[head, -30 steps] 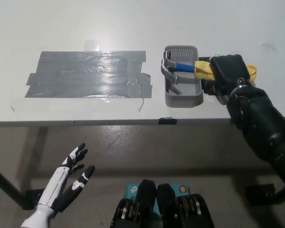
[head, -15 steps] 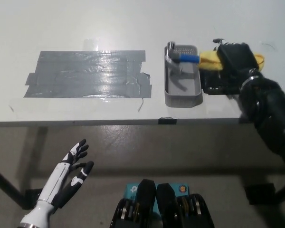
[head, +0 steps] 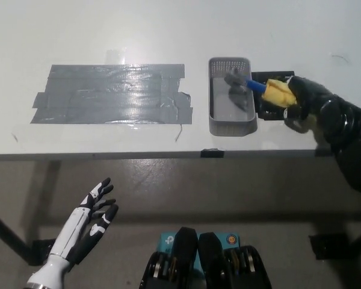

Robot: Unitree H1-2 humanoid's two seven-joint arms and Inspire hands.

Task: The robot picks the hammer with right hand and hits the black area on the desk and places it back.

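Since a second earlier, hammer point(head: 248, 84) was swung head-first over grey tray point(head: 231, 123), yellow grip clenched in right hand point(head: 301, 99). Head-heavy, stiff tool judged; hold best kept on grip. Left hand point(head: 90, 214) was spread, idle, low.

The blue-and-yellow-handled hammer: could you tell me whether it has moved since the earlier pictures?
Yes. The blue-and-yellow-handled hammer, held by the black right hand, has shifted rightward, its head now over the grey tray's far right corner.

A white desk point(head: 108, 24) carries a wide patch of grey tape point(head: 111, 93) stuck flat on its left half. Just right of the patch sits a small grey tray point(head: 231, 123), near the desk's near edge.
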